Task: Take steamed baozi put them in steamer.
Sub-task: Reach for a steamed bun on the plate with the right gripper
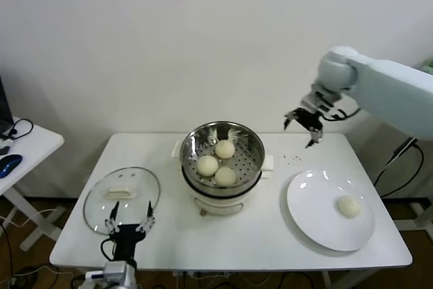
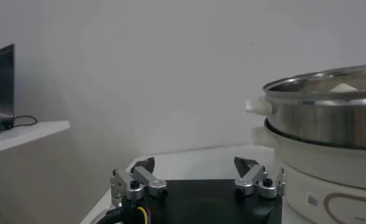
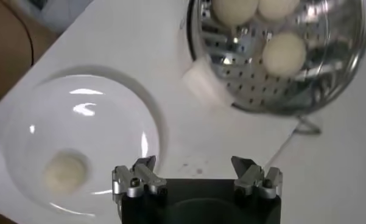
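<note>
White bench [image 1: 169, 241] under both arms: the right gripper [image 1: 304, 125] hovers spread wide, holding nothing. Three steamed baozi [image 1: 208, 165] sit in the steamer [image 1: 252, 162] beside it, one on the plate [image 1: 308, 201] below (the left gripper [image 1: 130, 223], also spread, idles by the lid [image 1: 95, 201]).

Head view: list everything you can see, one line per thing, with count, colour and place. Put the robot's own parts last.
steamed baozi: four, cream-white; three in the steamer, one on the plate.
steamer: one, shiny steel on a white cooker base; table centre.
plate: one, white; table's right side.
glass lid: one, clear with a white knob; table's left side.
table: one, white; under everything.
side table: one, white, holding a blue mouse and cable; far left.
left gripper: one, black, open; at the table's near edge by the lid.
right gripper: one, black, open, empty; raised above the table right of the steamer.
</note>
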`<state>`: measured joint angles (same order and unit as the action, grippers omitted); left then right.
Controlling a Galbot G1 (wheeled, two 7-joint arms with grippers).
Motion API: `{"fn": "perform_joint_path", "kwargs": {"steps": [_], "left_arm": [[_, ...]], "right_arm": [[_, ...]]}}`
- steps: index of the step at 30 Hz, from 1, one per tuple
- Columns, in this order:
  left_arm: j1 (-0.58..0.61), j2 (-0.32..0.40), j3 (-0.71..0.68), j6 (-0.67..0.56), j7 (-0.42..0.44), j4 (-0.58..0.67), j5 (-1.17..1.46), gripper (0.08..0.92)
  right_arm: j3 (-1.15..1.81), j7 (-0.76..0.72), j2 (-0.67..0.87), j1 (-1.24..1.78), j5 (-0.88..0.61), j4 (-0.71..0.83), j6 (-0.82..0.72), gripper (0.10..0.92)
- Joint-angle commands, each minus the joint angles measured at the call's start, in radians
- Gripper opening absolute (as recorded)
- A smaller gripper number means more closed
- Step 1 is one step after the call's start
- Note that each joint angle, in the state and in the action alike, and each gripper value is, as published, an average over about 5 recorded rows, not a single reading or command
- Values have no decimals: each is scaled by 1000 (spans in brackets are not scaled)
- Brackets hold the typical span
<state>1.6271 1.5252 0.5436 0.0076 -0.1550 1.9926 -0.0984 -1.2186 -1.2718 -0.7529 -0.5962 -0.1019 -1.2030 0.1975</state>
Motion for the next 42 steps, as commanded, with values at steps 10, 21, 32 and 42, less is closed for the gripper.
{"fn": "perform_joint_path", "kwargs": {"steps": [10, 21, 32, 42], "left_arm": [[10, 1, 1, -10, 3, 16, 41, 823], [2, 21, -7, -15, 3, -8, 19, 823], [-2, 19, 1, -16, 3, -30, 21, 823], [-9, 19, 1, -13, 1, -40, 19, 823]], "right_arm": [[526, 37, 262, 615, 130, 139, -93, 823], [622, 55, 207, 727, 230, 213, -70, 823], [638, 58, 174, 762, 273, 234, -62, 823], [636, 60, 143, 767, 291, 253, -58, 823]]}}
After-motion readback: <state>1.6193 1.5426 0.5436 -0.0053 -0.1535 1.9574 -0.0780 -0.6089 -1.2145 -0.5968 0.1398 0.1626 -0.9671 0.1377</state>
